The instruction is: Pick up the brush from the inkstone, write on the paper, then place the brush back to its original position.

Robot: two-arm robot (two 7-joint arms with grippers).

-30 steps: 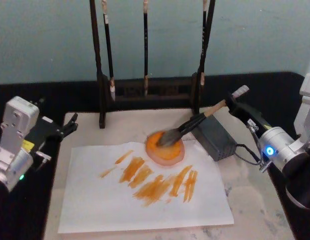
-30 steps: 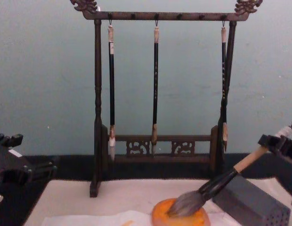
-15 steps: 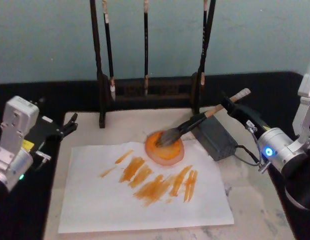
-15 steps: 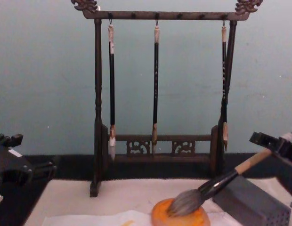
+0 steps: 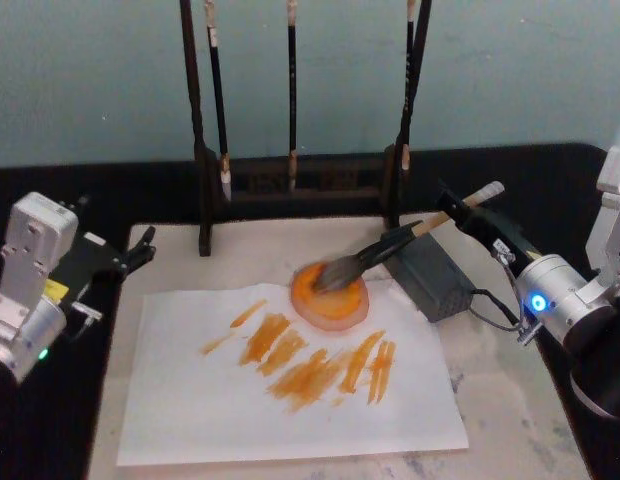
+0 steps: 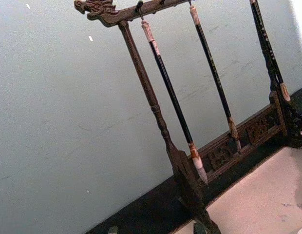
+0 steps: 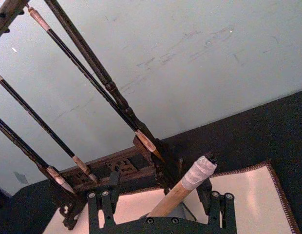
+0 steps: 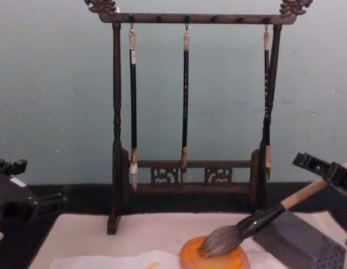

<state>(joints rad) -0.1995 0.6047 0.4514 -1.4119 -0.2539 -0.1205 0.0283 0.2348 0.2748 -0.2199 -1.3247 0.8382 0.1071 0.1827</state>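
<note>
The brush (image 5: pixel 375 258) lies slanted, its grey bristles on the round orange inkstone (image 5: pixel 330 300) and its pale handle across the grey block (image 5: pixel 430 275). My right gripper (image 5: pixel 460 212) stands open around the handle's whitish end. In the right wrist view the handle (image 7: pixel 187 187) passes between the spread fingers (image 7: pixel 102 197). In the chest view the brush (image 8: pixel 246 227) slopes down to the inkstone (image 8: pixel 215 260), below the right gripper (image 8: pixel 322 168). The white paper (image 5: pixel 240 400) carries several orange strokes. My left gripper (image 5: pixel 130 255) is parked open at the mat's left edge.
A dark wooden rack (image 5: pixel 290 185) with three thin hanging brushes stands behind the inkstone, also seen in the chest view as the rack (image 8: pixel 184 171). The perforated grey block (image 8: pixel 299 244) sits right of the inkstone. The cream mat (image 5: pixel 510 400) lies under everything, on a black table.
The brush handle has dropped lower onto the grey block, and it now sits free below the right gripper's fingers, which have spread. The bristles stay on the inkstone. The left arm is still.
</note>
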